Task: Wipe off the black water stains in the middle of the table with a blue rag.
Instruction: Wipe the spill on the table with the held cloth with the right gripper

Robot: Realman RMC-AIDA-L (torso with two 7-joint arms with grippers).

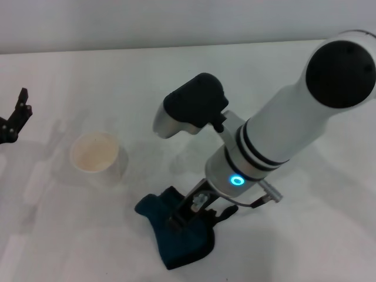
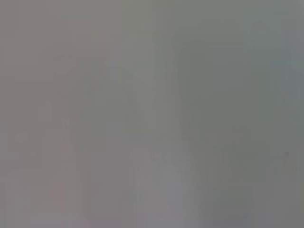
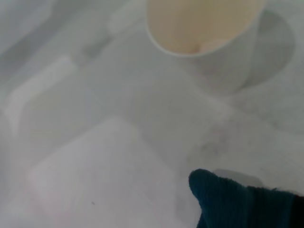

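At the far left edge of the white table (image 1: 305, 235), the left gripper (image 1: 13, 120) sits parked, its black fingers spread and empty. Right of it stands a white cup (image 1: 97, 157). Further right, the blue rag (image 1: 176, 235) lies crumpled on the tabletop, the right gripper (image 1: 197, 212) pressed onto it; its grip cannot be made out. No stain shows on the faintly scuffed surface.
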